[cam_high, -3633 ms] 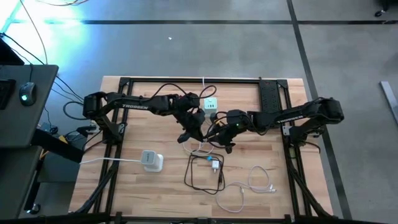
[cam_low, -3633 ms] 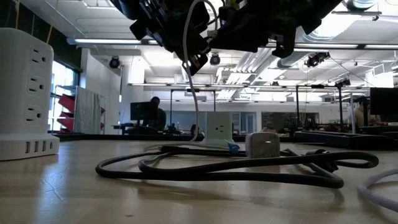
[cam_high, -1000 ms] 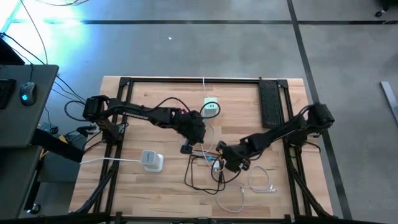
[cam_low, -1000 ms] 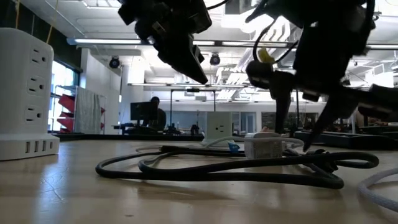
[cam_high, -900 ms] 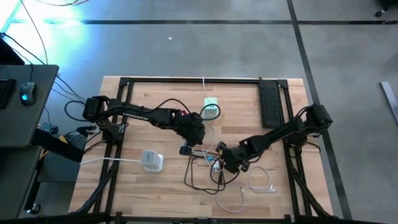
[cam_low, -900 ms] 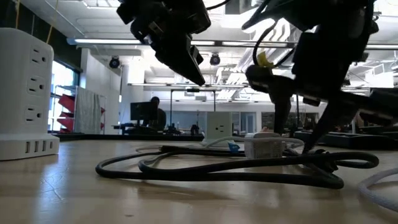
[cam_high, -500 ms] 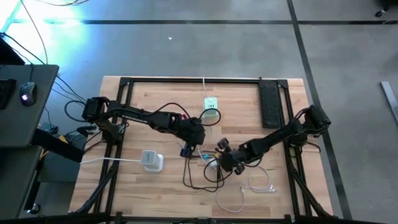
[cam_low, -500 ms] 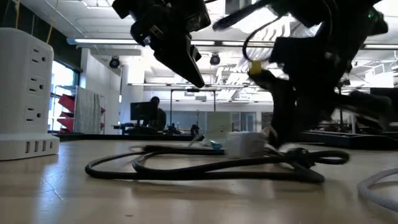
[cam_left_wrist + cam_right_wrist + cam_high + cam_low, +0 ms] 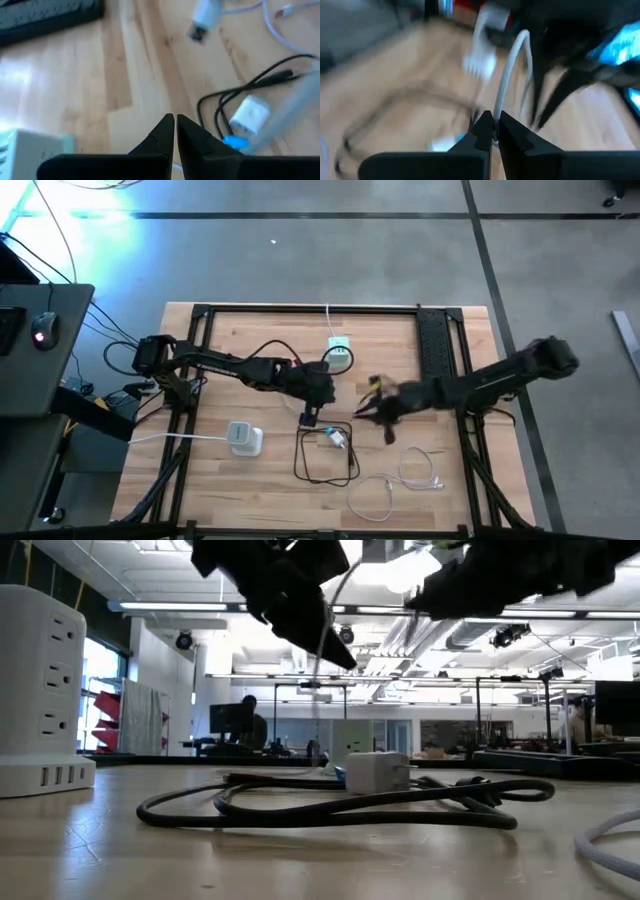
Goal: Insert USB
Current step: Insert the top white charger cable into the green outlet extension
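The right gripper (image 9: 493, 131) pinches a thin white cable (image 9: 512, 65) above mid-table, near the left gripper (image 9: 174, 127), whose fingers are pressed together on nothing visible. The white outlet cube (image 9: 340, 352) waits near the back edge. The slack cable could slip or snag the black cord loop (image 9: 325, 465); no writing is legible.

Open-plan lab: exposed ceiling ducts (image 9: 420, 640)
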You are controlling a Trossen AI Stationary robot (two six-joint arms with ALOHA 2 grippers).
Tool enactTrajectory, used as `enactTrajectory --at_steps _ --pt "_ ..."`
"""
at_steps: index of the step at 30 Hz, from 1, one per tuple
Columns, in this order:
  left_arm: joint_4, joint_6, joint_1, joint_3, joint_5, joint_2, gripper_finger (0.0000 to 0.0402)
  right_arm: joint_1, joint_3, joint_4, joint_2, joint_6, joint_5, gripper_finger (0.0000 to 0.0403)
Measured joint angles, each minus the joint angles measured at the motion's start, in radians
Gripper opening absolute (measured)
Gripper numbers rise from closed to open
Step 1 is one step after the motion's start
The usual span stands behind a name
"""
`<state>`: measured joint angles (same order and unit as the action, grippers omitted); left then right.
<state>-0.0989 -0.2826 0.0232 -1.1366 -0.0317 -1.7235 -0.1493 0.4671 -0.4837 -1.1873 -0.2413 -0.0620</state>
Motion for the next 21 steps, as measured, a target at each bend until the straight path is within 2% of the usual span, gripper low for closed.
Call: enactTrajectory --at_steps 4,8,12,21 --pt "0.277 0.025 -0.015 0.099 -0.069 -0.002 0.0 0.066 -0.098 -0.179 0.066 0.056 -0.095 0.0" --pt "0.481 0.054 -0.018 0.162 -0.069 -0.002 0.0013 0.078 -0.096 -0.186 0.058 0.039 -0.128 0.0" --pt "0.559 0.07 -0.017 0.171 -0.07 -0.021 0.0046 0.077 -0.06 -0.187 0.029 0.008 -0.168 0.0" --pt "0.681 0.079 -0.017 0.171 -0.116 -0.094 0.014 0.078 0.005 -0.126 -0.065 -0.052 -0.171 0.0"
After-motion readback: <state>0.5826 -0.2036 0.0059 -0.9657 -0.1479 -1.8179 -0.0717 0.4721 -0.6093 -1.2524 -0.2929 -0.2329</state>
